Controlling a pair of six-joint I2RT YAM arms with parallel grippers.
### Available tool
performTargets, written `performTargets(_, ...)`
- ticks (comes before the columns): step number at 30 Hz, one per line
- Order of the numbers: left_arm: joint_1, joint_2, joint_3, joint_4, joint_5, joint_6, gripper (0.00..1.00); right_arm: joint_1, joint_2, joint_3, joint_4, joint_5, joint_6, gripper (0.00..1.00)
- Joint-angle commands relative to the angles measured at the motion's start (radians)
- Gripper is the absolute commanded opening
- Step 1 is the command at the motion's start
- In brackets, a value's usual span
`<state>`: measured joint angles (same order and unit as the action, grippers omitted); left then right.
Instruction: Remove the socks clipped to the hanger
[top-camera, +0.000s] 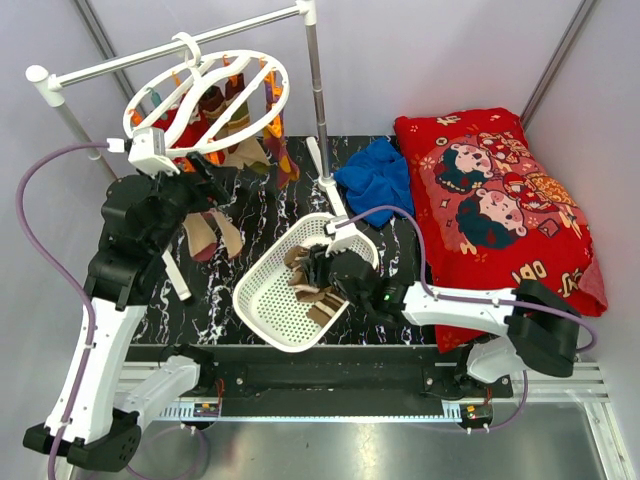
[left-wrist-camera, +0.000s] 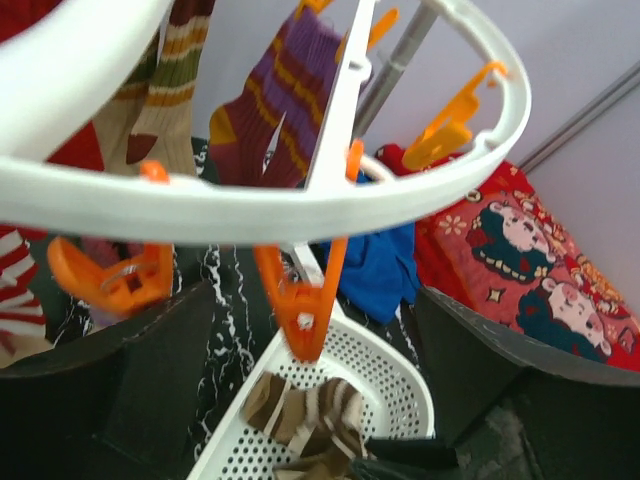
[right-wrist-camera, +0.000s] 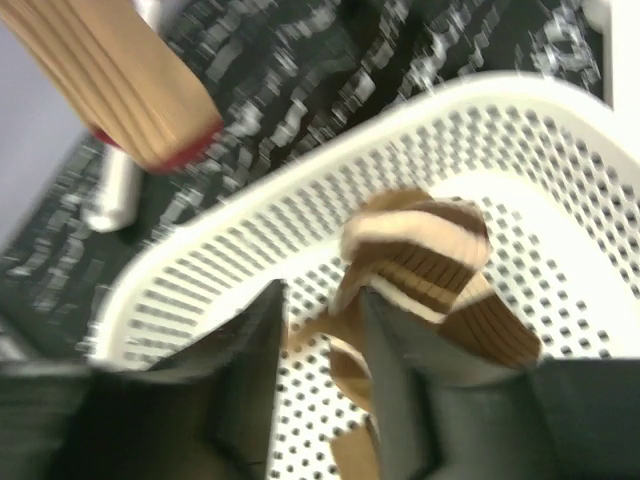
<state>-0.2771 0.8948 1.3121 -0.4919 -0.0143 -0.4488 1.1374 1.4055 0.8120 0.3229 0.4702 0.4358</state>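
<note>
Even bright light; right wrist view motion-blurred; others sharp.

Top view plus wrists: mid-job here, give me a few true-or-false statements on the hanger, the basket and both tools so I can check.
Several socks hang clipped on the hanger. True.
The basket is empty. False: a brown striped sock lies in it.
The left tool is open near the hanger's ring. True.
The right tool is up at the hanger. False: it is down in the basket, opening at the brown striped sock.
</note>
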Motion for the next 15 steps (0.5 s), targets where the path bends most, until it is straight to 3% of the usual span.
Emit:
performTargets(1, 0.004, -0.051, -0.033, -0.042, 0.022, 0.05, 0.87, -0.018, 0.023, 0.003, 0.007, -0.01, -0.005, 0.55)
performTargets(6, 0.004, -0.054, -0.002, -0.091, 0.045, 0.065, 0.88, -0.019, 0.003, 0.007, 0.05, -0.028, -0.075, 0.76)
performTargets(11, 0.004, -0.076, 0.033, -0.131, 0.019, 0.087, 0.88, -0.019, -0.022, 0.033, 0.056, -0.028, -0.126, 0.85)
performTargets(12, 0.004, -0.092, 0.024, -0.134, -0.069, 0.093, 0.88, -0.018, -0.025, 0.038, 0.059, -0.03, -0.132, 0.88)
performTargets(15, 0.004, -0.128, -0.01, -0.134, -0.163, 0.122, 0.88, -0.018, -0.051, 0.038, 0.067, -0.031, -0.134, 0.94)
